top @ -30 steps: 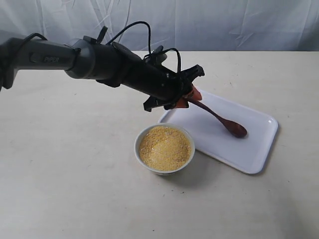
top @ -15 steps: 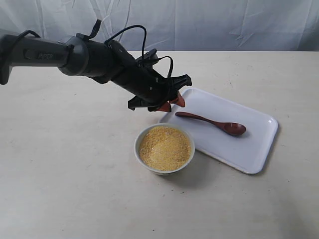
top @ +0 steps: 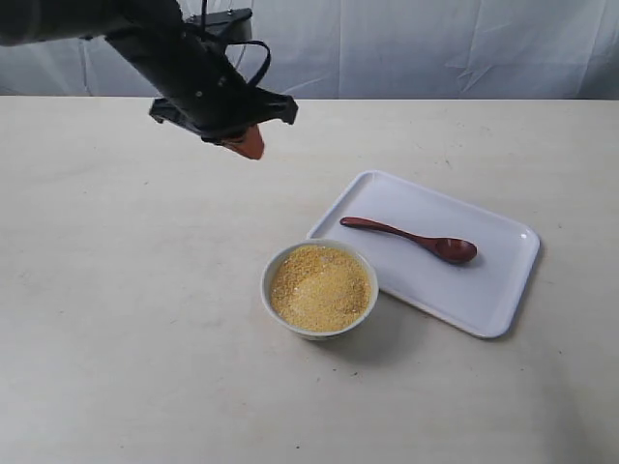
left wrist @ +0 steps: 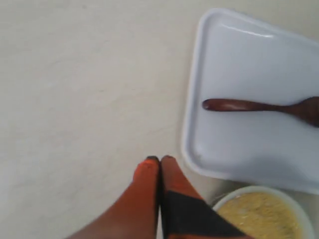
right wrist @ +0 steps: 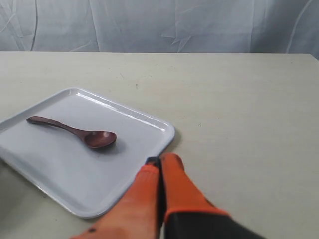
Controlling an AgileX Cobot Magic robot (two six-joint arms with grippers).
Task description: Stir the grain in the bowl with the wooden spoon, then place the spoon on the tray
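Spoon (top: pixel 411 237) lies flat on the tray (top: pixel 493 295), just beside the bowl (top: pixel 267 290) but not touching it. My left gripper (top: pixel 250 145) hangs above the table (top: pixel 116 290), well apart from both, its tips pressed together on nothing. My right gripper (right wrist: pixel 160 160), well away from the tray, is likewise closed and empty. Grain (top: pixel 319 287) sits mounded in the bowl; whether it is stirred I cannot quite tell. I judge the placing done, so the next move calls only for parking both arms clear.
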